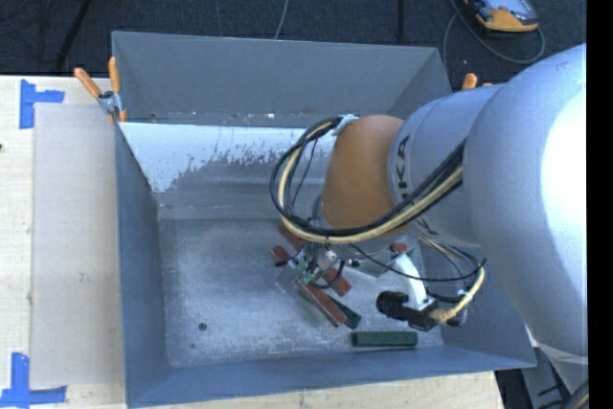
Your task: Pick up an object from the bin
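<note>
1. Approach step: the tool [314, 271] hangs low at the 4 o'clock part of the bin [192, 302] floor, over a reddish-brown slat [324, 302]. I cannot tell whether it is spread or pressed together.
2. The next move likely calls for straddling that thin, rigid-looking slat, then closing.
3. A dark green flat bar [384, 338] lies at the tool's 5 o'clock, on scuffed grey metal.

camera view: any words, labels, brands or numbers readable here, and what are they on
Dark letters on the arm's grey casing, beside the orange cover: partly hidden, not readable.
Handheld device beyond the bin: too small to read.
No other text can be made out.
</note>
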You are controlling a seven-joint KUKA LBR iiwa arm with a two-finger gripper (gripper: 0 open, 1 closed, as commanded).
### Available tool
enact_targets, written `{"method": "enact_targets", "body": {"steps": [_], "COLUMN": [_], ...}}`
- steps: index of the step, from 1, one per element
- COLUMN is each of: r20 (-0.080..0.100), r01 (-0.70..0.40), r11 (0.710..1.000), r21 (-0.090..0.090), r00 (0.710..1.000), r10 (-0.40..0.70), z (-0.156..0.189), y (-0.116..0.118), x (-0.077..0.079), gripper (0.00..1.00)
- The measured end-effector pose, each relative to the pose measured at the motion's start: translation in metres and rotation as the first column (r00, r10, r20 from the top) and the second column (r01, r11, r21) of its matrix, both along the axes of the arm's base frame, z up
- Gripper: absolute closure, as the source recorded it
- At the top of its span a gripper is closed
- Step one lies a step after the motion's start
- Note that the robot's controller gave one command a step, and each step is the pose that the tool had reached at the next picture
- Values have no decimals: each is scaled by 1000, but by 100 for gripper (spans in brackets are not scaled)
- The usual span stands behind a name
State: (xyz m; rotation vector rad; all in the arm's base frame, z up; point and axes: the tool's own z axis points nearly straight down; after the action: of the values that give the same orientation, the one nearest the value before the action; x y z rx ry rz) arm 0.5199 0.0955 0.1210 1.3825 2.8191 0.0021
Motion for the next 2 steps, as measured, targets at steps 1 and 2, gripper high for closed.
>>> {"method": "enact_targets", "body": {"steps": [1, 2], "r20": [-2, -4], "r01": [-2, -4], "r11": [1000, 1000], "r21": [0, 0], "r00": [1000, 1000], "r10": [2, 4], "z": [29, 34], "y": [-1, -1], "x": [0, 0], "gripper": [100, 100]}}
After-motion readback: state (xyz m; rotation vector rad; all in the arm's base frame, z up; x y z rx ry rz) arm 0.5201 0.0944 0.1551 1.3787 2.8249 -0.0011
